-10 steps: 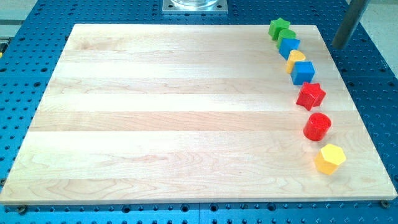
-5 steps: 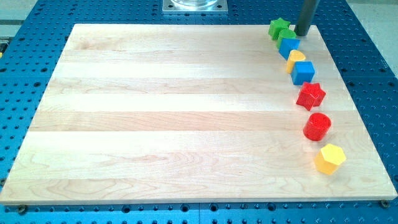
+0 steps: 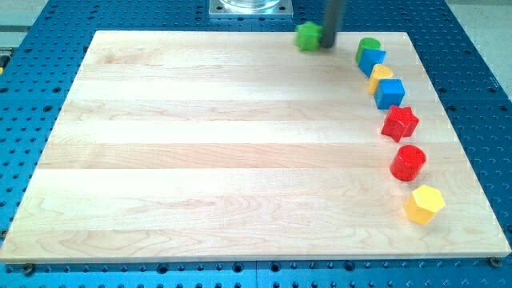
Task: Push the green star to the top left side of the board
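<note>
The green star (image 3: 308, 36) lies near the board's top edge, right of the middle, blurred by motion. My tip (image 3: 329, 46) is at the star's right side, touching or almost touching it. The dark rod rises from there out of the view's top. The wooden board (image 3: 200, 152) fills most of the view.
A curved line of blocks runs down the board's right side: a green round block (image 3: 369, 45), a blue block (image 3: 372, 60), a yellow block (image 3: 380, 76), a blue cube (image 3: 390, 94), a red star (image 3: 400, 122), a red cylinder (image 3: 408, 162), a yellow hexagon (image 3: 423, 203).
The rod has come in from the view's top right, past the board's right edge, and swept left. The green star has slid left along the top edge, away from the line of blocks.
</note>
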